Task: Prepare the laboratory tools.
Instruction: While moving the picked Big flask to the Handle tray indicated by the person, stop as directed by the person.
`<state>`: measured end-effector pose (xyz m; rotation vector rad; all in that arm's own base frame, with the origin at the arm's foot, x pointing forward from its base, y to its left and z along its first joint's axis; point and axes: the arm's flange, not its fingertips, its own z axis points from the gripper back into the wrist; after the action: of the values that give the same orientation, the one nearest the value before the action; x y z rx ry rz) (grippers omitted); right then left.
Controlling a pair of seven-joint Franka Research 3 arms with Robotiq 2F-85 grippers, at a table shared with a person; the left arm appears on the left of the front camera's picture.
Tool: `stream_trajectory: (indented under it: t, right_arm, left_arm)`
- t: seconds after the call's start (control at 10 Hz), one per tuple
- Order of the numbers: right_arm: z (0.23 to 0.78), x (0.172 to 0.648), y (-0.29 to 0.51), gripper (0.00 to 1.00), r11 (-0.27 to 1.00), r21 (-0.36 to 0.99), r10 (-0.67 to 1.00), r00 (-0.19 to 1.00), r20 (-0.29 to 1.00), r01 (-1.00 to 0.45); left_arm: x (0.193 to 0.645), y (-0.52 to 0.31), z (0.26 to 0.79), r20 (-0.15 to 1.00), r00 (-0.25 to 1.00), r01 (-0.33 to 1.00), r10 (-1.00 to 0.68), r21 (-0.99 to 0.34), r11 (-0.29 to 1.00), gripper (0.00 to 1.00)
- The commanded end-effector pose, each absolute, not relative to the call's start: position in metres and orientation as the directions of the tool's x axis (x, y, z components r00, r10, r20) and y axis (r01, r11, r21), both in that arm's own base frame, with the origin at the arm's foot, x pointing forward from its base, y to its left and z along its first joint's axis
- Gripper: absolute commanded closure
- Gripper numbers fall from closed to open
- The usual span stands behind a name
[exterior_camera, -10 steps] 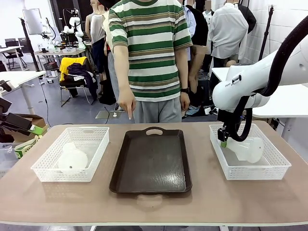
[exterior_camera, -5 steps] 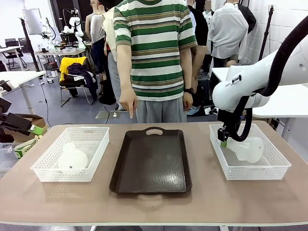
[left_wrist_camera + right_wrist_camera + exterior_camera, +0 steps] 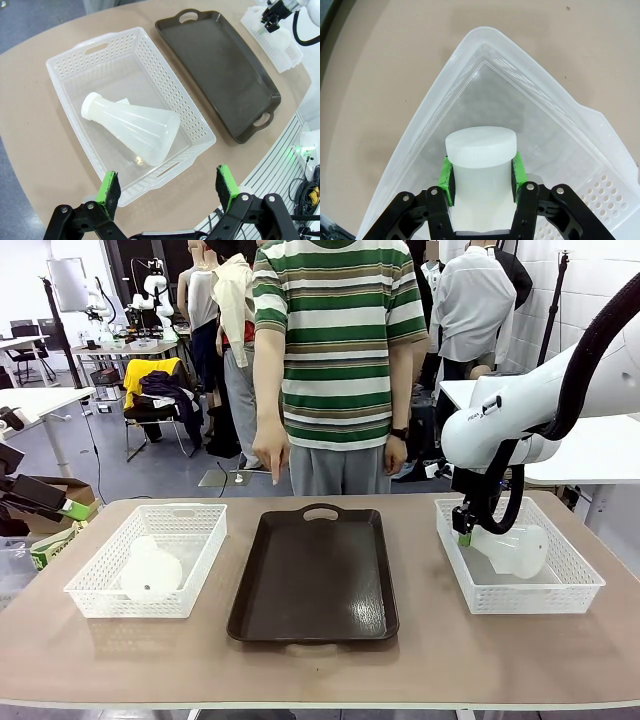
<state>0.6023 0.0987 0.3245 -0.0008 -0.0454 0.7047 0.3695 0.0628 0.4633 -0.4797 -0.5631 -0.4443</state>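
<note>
**Desk:** What's nearest you?

**Operator:** My left gripper (image 3: 166,185) hangs high to the left of the left basket (image 3: 65,65) with its jaws wide apart and nothing between them. The left flask (image 3: 135,130) lies on its side in that basket. Its long axis runs roughly along the basket's length. The wide base faces my side and the capped neck points towards the far edge of the table (image 3: 320,660).

**Desk:** And the right?

**Operator:** My right gripper (image 3: 481,177) is down in the right basket (image 3: 485,45). Its pads (image 3: 446,181) are clamped on the right flask (image 3: 480,145), on the neck just under the cap. That flask also lies lengthwise, but across the table. Its neck points towards the tray (image 3: 312,575) and its base points outward to my right.

**Desk:** Any writing?

**Operator:** There's small print on my right arm (image 3: 500,420), too small to read.

**Desk:** Farther off?

**Operator:** The tray sits between the baskets. Behind it stands a person in a striped shirt, one hand (image 3: 270,452) pointing a finger downward.
</note>
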Motion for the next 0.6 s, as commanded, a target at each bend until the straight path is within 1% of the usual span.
stream_trajectory:
  t: [0.0, 0.1, 0.2, 0.4, 0.5]
  right_arm:
    - [0.345, 0.600, 0.102, 1.00, 0.779, -0.035, 0.626, 0.780, -0.005, -0.626]
    - [0.372, 0.597, 0.104, 1.00, 0.798, -0.025, 0.602, 0.798, -0.016, -0.602]
    - [0.410, 0.592, 0.107, 1.00, 0.820, -0.055, 0.570, 0.822, -0.017, -0.570]
    - [0.475, 0.580, 0.120, 1.00, 0.845, -0.105, 0.531, 0.846, 0.053, -0.524]
    - [0.496, 0.573, 0.131, 1.00, 0.848, -0.108, 0.528, 0.845, 0.088, -0.519]
  left_arm:
    - [0.369, 0.065, 0.460, 0.615, 0.741, 0.540, -0.269, -0.308, 0.783, 0.00]
    - [0.369, 0.065, 0.460, 0.615, 0.741, 0.540, -0.269, -0.308, 0.783, 0.00]
    - [0.369, 0.065, 0.460, 0.615, 0.741, 0.540, -0.269, -0.308, 0.783, 0.00]
    - [0.369, 0.065, 0.460, 0.615, 0.741, 0.540, -0.269, -0.308, 0.783, 0.00]
    - [0.369, 0.065, 0.460, 0.615, 0.741, 0.540, -0.269, -0.308, 0.783, 0.00]
